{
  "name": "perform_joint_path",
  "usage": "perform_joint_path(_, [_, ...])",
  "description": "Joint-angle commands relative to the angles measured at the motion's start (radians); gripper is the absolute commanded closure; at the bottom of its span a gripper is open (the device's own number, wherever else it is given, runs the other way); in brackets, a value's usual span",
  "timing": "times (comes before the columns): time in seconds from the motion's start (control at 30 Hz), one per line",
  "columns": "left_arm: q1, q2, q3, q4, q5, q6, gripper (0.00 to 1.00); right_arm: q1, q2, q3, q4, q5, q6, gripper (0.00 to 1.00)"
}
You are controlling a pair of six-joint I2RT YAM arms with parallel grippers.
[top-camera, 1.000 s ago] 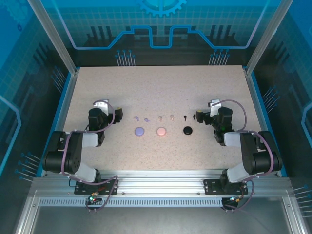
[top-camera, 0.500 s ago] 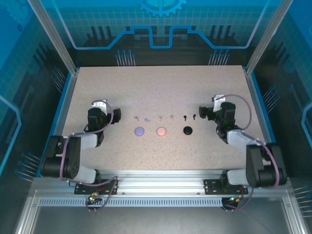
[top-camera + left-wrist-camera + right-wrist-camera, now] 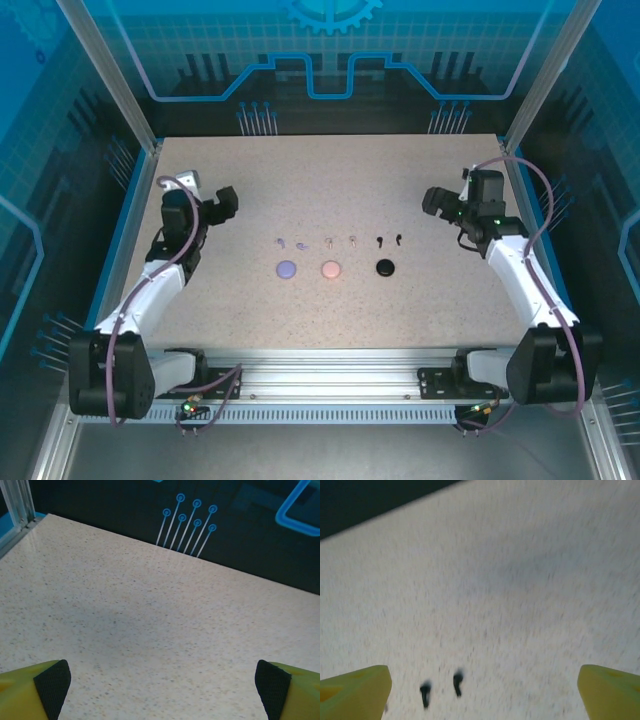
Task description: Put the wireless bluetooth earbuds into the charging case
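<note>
Three pairs of tiny stemmed earbuds lie in a row at mid table: lilac, pink and black. Just in front of them sit three round cases: lilac, pink and black. My left gripper hangs open over bare table, left of the row and well apart from it; its fingers hold nothing. My right gripper is open to the right of the row. In the right wrist view both black earbuds lie blurred, ahead of the gap and nearer the left finger.
The speckled tabletop is bounded by a blue rim and metal frame posts at the back corners. A dark printed backdrop rises behind the far edge. An aluminium rail runs along the near edge.
Both arms have unfolded and swung outward and back. The left gripper went toward the far left, the right gripper toward the far right. The earbuds and cases have not moved.
</note>
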Motion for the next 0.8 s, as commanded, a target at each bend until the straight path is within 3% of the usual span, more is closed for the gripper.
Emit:
perform_joint_path(0.0, [-0.038, -0.033, 0.068, -0.147, 0.057, -0.143, 0.01, 0.055, 0.019, 0.059, -0.229, -0.098, 0.032, 0.07])
perform_joint_path(0.23, [-0.189, -0.005, 0.176, -0.194, 0.059, -0.285, 0.01, 0.251, 0.081, 0.105, -0.372, -0.017, 0.099, 0.09])
perform_joint_path(0.33, [-0.261, 0.042, 0.214, -0.195, 0.055, -0.349, 0.01, 0.321, 0.154, 0.135, -0.43, -0.016, 0.083, 0.15])
perform_joint_path(0.43, [-0.315, 0.098, 0.256, -0.199, 0.07, -0.406, 0.01, 0.386, 0.235, 0.166, -0.479, 0.052, 0.051, 0.16])
perform_joint_path(0.6, [-0.381, 0.187, 0.325, -0.233, 0.109, -0.443, 0.01, 0.428, 0.354, 0.203, -0.506, 0.082, -0.028, 0.15])
perform_joint_path(0.77, [-0.422, 0.232, 0.368, -0.255, 0.124, -0.44, 0.01, 0.431, 0.469, 0.242, -0.513, 0.033, -0.104, 0.14])
